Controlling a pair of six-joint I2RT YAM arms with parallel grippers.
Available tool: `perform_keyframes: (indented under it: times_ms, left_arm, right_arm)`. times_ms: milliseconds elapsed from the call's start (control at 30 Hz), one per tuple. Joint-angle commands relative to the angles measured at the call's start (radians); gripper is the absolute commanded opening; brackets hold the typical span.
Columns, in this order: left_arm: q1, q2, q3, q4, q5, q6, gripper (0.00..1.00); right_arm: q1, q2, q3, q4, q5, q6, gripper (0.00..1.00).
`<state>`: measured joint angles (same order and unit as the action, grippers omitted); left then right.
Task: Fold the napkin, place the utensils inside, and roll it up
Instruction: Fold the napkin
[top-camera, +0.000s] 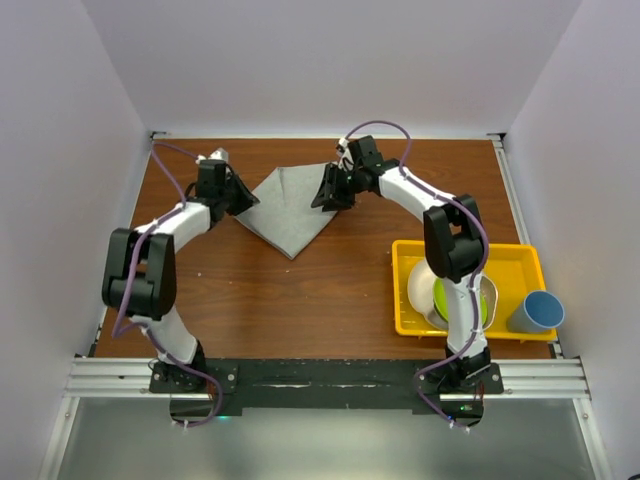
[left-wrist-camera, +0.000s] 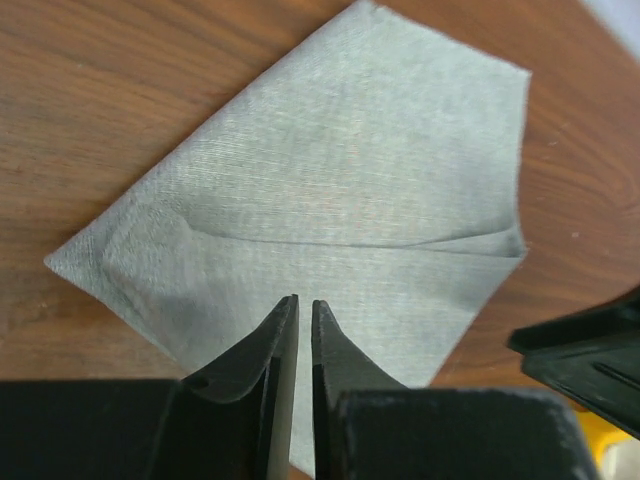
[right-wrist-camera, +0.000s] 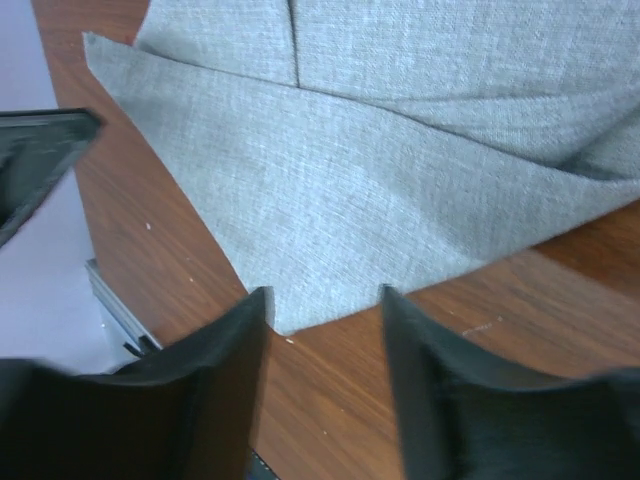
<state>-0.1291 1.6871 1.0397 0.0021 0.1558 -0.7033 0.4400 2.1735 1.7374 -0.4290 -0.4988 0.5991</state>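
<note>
Napkin (top-camera: 291, 208) folded, flat on desk (top-camera: 300, 290). Left pincer (left-wrist-camera: 304, 312) at its 9 o'clock corner, nearly pressed together; right pincer (right-wrist-camera: 325, 305) at 3 o'clock, spread, pinching nothing.

Brown wooden table (top-camera: 300, 300) bearing folded grey napkin (top-camera: 290, 205), yellow tray (top-camera: 405, 290), blue cup (top-camera: 536, 312).

White arms (top-camera: 165, 235) — black joints, purple cables.

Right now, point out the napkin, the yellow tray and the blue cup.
napkin (top-camera: 290, 205): top view, middle of the folded cloth.
yellow tray (top-camera: 520, 256): top view, bare floor near its far-right corner.
blue cup (top-camera: 536, 312): top view, its side wall.
</note>
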Motion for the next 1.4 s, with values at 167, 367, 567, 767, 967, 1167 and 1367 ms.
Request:
perform_keyframes:
  times_ms: [167, 367, 567, 767, 967, 1167, 1367]
  left_arm:
    - [0.029, 0.114, 0.080, -0.054, 0.016, 0.119, 0.15]
    - [0.042, 0.132, 0.114, -0.094, -0.019, 0.188, 0.15]
    - [0.040, 0.097, 0.151, -0.146, -0.030, 0.269, 0.18]
    - [0.040, 0.034, 0.163, -0.149, -0.006, 0.252, 0.21]
    - [0.052, 0.080, 0.160, -0.174, -0.001, 0.232, 0.20]
    - [0.072, 0.125, 0.160, -0.195, -0.024, 0.269, 0.20]
    - [0.075, 0.118, 0.151, -0.200, -0.033, 0.297, 0.20]
  right_arm:
    - [-0.014, 0.088, 0.090, 0.053, -0.026, -0.015, 0.26]
    - [-0.058, 0.153, 0.125, 0.043, -0.011, -0.030, 0.19]
    - [-0.064, 0.155, 0.191, -0.082, 0.025, -0.110, 0.19]
    - [-0.053, 0.129, 0.257, -0.070, 0.002, -0.076, 0.20]
    - [-0.058, 0.196, 0.298, -0.067, -0.006, -0.058, 0.21]
    - [-0.072, 0.242, 0.324, -0.080, 0.012, -0.084, 0.21]
    - [-0.078, 0.243, 0.407, -0.162, 0.046, -0.127, 0.22]
